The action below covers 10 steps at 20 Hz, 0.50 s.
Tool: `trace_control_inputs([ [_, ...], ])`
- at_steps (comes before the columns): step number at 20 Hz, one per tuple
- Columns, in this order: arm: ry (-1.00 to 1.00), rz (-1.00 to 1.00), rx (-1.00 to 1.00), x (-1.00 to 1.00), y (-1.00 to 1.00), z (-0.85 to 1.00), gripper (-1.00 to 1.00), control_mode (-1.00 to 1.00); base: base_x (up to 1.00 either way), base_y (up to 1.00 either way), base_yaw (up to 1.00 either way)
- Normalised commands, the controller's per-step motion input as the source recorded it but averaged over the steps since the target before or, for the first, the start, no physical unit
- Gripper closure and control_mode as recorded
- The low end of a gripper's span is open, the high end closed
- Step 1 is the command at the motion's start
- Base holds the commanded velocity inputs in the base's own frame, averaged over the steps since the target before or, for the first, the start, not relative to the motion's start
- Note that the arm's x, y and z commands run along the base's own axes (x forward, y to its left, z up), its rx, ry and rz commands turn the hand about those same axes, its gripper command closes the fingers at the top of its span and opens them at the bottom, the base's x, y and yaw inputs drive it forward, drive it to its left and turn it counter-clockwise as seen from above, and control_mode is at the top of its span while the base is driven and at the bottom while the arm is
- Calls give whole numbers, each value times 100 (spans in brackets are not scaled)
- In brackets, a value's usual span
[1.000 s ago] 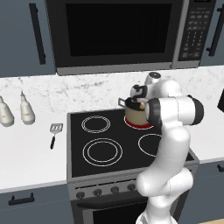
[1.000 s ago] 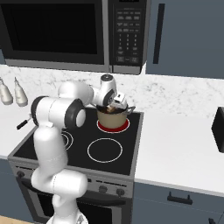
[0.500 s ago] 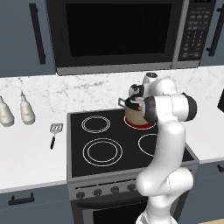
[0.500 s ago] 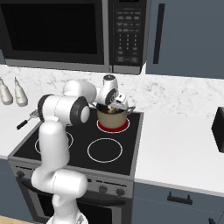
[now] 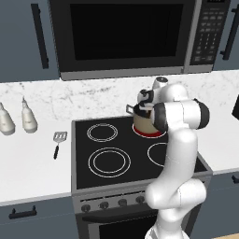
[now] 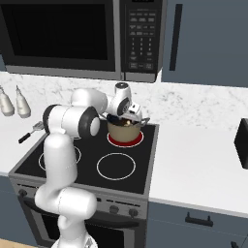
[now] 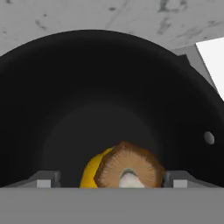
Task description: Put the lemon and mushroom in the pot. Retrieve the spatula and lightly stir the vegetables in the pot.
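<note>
Left of centre in the left base view, well apart from the released pincer point(image 7: 113, 180) over the pot point(image 5: 145, 122): spatula point(image 5: 58, 143) on the table point(image 5: 28, 163), handle toward the frame's bottom.

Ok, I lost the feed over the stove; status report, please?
Gripper open above the tan pot. Brown mushroom and yellow lemon lie inside, touching. Slotted silver spatula untouched on the counter left of the stove. Nothing in the way.

Gripper point(image 7: 113, 177): jaws now standing spread, having been closed narrower a second ago, mushroom point(image 7: 127, 166) lying free between them against lemon point(image 7: 94, 173).
</note>
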Motion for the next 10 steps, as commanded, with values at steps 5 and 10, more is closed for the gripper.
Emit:
trace_control_inputs([
  [5,-9,0,0,-8,-1,0,-100,-100,0,0,0],
  [10,-16,0,0,-11,0,4,-100,-100,0,0,0],
])
